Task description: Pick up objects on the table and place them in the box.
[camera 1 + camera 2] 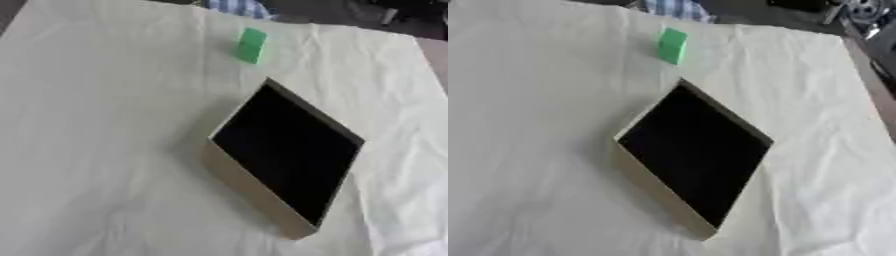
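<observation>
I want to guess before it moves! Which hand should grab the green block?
Neither hand is in view, so this is a guess: probably the right. The green block lies beyond the box, slightly left of its middle, but the cloth to its right gives an open path.

Part of the robot's arm is shown at the top right of the right eye view; no hand, cable or marking can be made out anywhere.

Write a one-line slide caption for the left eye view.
A green block stands beyond an open, dark-lined box on a white cloth-covered table; no robot hand in view.
</observation>
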Tool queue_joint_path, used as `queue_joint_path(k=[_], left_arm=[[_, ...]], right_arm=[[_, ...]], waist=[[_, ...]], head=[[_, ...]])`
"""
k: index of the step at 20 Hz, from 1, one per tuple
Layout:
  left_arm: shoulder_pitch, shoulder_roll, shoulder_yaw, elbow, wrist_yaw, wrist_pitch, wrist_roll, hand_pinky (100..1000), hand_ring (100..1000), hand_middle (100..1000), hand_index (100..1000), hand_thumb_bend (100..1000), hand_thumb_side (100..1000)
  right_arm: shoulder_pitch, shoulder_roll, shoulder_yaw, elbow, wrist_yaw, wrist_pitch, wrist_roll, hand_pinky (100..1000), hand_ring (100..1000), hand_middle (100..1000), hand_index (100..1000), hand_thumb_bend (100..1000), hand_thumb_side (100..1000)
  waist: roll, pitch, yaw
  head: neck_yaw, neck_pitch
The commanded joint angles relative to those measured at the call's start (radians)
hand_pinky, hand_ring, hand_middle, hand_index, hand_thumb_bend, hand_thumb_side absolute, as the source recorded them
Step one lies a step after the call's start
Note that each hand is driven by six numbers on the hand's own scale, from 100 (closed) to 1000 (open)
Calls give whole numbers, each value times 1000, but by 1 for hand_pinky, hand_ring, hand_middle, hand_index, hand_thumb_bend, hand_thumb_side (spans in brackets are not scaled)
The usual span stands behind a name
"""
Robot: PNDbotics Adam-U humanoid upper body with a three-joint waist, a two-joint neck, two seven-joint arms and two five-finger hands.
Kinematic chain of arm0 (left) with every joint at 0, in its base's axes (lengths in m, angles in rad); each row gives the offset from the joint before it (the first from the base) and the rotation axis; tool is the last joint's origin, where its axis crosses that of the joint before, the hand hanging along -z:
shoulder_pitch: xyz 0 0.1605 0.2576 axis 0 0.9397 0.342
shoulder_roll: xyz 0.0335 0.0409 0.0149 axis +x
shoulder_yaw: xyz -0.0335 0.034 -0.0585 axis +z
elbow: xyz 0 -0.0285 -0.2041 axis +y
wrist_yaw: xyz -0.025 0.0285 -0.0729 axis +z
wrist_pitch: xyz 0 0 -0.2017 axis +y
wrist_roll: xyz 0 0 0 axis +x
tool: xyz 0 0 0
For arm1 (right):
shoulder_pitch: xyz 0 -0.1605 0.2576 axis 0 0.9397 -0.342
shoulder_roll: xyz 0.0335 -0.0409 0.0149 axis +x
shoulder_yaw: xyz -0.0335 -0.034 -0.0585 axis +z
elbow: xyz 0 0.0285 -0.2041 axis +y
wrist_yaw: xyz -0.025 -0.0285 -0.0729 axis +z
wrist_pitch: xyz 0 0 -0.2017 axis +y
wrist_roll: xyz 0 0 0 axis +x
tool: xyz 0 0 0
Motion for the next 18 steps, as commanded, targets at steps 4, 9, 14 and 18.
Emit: queue_joint_path(k=[4, 9, 14, 18], left_arm=[[-12, 27, -2, -19, 6, 0, -8, 599, 619, 596, 785, 100, 703], [-13, 27, -3, -19, 8, 1, -10, 599, 619, 595, 785, 100, 703], [-17, 27, -5, -19, 10, 1, -13, 598, 618, 595, 784, 100, 705], [-19, 27, -7, -19, 12, 2, -17, 598, 617, 594, 784, 100, 707]], right_arm=[[-52, 23, 14, 73, 75, -80, 112, 896, 959, 875, 954, 135, 1000], [-67, 50, 29, 92, 94, -116, 210, 902, 962, 871, 952, 187, 1000], [-87, 76, 31, 102, 82, -134, 290, 894, 958, 859, 949, 246, 823], [-106, 97, 34, 103, 40, -134, 334, 885, 949, 849, 954, 296, 632]], waist=[[7, -23, -2], [6, -23, 1], [2, -21, 8], [-3, -18, 13]], head=[[0, 2], [-2, 2], [-3, -1], [-5, -3]])
